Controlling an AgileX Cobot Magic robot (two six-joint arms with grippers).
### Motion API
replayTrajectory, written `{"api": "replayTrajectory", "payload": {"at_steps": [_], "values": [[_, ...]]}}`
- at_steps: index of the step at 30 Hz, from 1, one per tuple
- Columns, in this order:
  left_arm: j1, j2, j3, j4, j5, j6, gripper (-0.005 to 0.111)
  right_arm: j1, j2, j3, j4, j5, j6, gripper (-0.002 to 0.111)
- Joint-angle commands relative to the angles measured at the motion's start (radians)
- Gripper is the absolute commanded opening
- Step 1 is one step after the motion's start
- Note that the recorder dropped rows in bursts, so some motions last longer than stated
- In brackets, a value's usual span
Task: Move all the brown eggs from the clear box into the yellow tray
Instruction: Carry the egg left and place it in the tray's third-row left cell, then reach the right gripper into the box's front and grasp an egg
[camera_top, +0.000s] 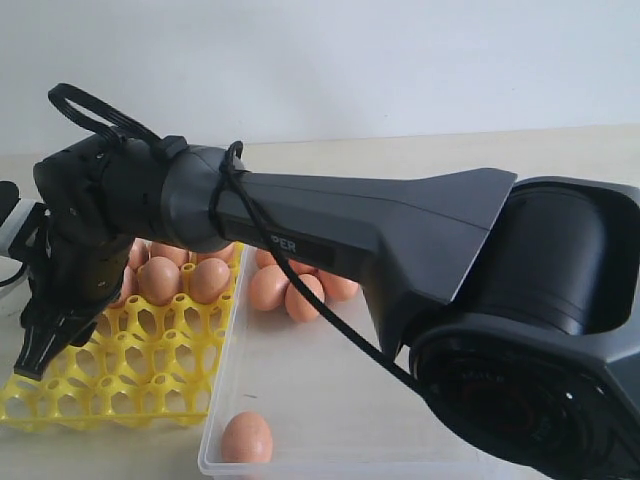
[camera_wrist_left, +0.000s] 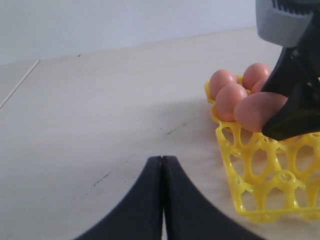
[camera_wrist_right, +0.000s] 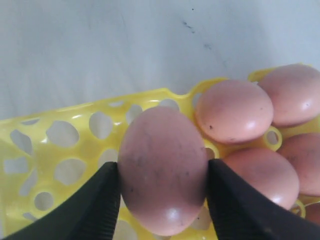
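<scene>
My right gripper (camera_wrist_right: 162, 176) is shut on a brown egg (camera_wrist_right: 162, 170), one black finger (camera_wrist_right: 95, 205) on each side, just above a cup at the edge of the yellow tray (camera_wrist_right: 75, 140). Several brown eggs (camera_wrist_right: 234, 111) sit in cups beside it. In the exterior view the right arm reaches across to the tray (camera_top: 130, 370), which stands left of the clear box (camera_top: 215, 420). The box holds one egg (camera_top: 247, 438) at its near corner and a cluster of eggs (camera_top: 285, 290) at the far end. My left gripper (camera_wrist_left: 162, 162) is shut and empty over bare table beside the tray (camera_wrist_left: 250, 170).
The right arm's dark forearm (camera_top: 380, 230) spans the box and hides part of its far end. The pale wooden table (camera_wrist_left: 100, 100) stretches out left of the tray, and a white wall stands behind.
</scene>
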Motion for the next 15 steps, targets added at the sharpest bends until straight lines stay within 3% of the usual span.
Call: {"api": "replayTrajectory", "payload": {"at_steps": [1, 5, 11, 15], "values": [[-0.008, -0.006, -0.004, -0.002, -0.009, -0.005, 0.000, 0.002, -0.002, -0.011, 0.001, -0.004, -0.009, 0.055], [-0.008, -0.006, -0.004, -0.002, -0.009, -0.005, 0.000, 0.002, -0.002, -0.011, -0.003, -0.008, -0.006, 0.068], [-0.008, -0.006, -0.004, -0.002, -0.009, -0.005, 0.000, 0.002, -0.022, -0.011, -0.049, -0.006, 0.014, 0.068], [-0.008, -0.006, -0.004, -0.002, -0.009, -0.005, 0.000, -0.011, -0.104, -0.011, -0.227, 0.051, 0.138, 0.064]]}}
